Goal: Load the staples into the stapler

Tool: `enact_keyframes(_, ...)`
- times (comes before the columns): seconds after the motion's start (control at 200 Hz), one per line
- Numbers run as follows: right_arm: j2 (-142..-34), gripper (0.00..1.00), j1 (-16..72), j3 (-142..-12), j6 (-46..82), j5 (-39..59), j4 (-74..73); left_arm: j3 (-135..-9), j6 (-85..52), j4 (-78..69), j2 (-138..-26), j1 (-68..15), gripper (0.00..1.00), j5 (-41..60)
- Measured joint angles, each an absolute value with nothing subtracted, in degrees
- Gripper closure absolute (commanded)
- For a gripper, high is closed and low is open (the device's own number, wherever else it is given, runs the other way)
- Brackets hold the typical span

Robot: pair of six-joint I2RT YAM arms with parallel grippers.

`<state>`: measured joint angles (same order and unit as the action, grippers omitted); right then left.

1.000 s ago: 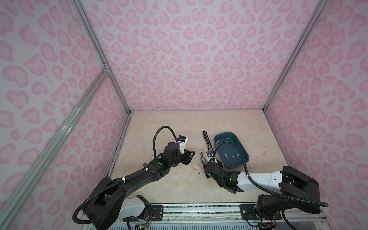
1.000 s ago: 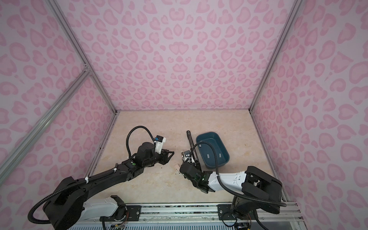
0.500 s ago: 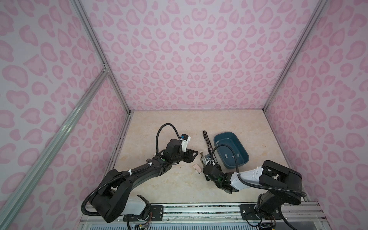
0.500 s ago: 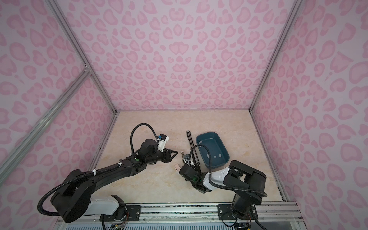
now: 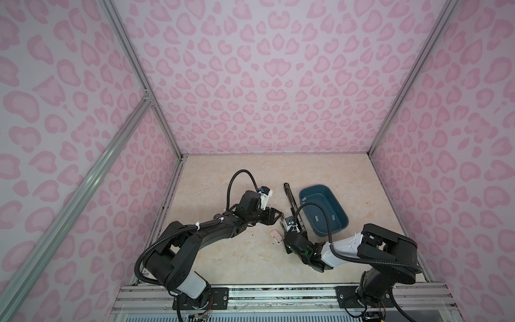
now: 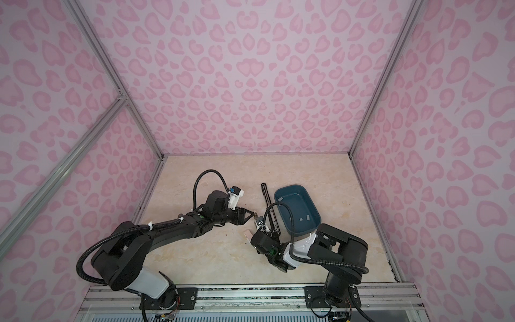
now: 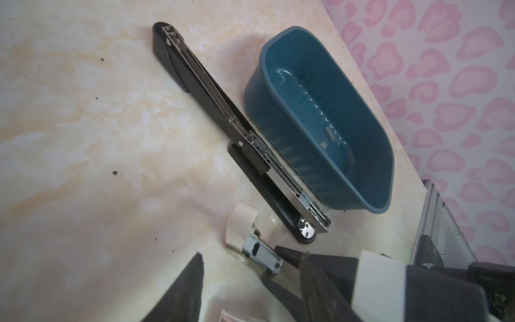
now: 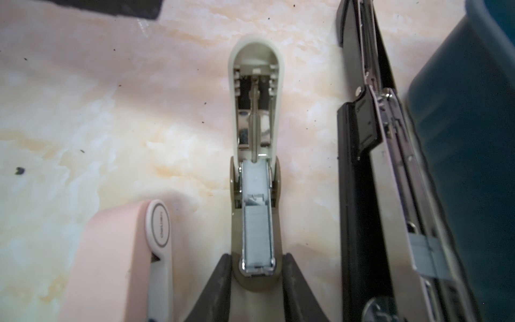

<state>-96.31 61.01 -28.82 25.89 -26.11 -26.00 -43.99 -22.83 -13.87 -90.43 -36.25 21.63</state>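
Observation:
A small beige stapler (image 8: 256,92) lies open on the table with a strip of staples (image 8: 257,231) in its magazine. My right gripper (image 8: 257,259) is shut on the front end of this stapler's base, one finger against each side. My left gripper (image 7: 252,258) hovers open just left of it with nothing between its fingers; in a top view the left gripper (image 5: 278,217) nearly meets the right wrist. More staples (image 7: 331,133) lie loose in the blue bin (image 7: 278,133).
A long black stapler (image 5: 291,200) lies opened flat between the beige stapler and the blue bin (image 5: 341,212); a grey strip (image 8: 426,256) sits in its channel. A pink stapler (image 8: 117,251) lies close on the beige stapler's other side. Enclosure walls stand at the back and on both sides.
My left gripper has moved right, towards the beige stapler, and opened wider. My right gripper's fingers have come together onto the stapler's base.

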Motion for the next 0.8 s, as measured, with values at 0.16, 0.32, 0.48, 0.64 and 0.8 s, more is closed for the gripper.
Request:
enact_keyframes(0.16, -96.4, 0.74, 61.0, -29.0, 25.7, -26.1, -26.0, -46.4, -22.8, -14.4, -94.2, -36.2, 0.39, 23.9)
enact_keyframes(0.32, -96.6, 0.75, 61.0, -29.4, 25.3, -26.1, -25.8, -47.6, -22.8, -15.3, -96.7, -36.2, 0.39, 25.6)
enact_keyframes(0.48, -97.5, 0.75, 60.6, -29.8, 25.3, -25.5, -26.7, -48.4, -22.5, -16.3, -98.7, -36.1, 0.44, 27.0)
enact_keyframes(0.64, -97.8, 0.75, 59.9, -29.9, 25.3, -24.4, -27.7, -47.8, -22.2, -17.9, -98.8, -36.6, 0.50, 28.8)
enact_keyframes(0.8, -97.7, 0.76, 59.6, -29.9, 25.3, -24.0, -27.6, -45.7, -21.3, -19.6, -98.8, -38.1, 0.52, 28.9)
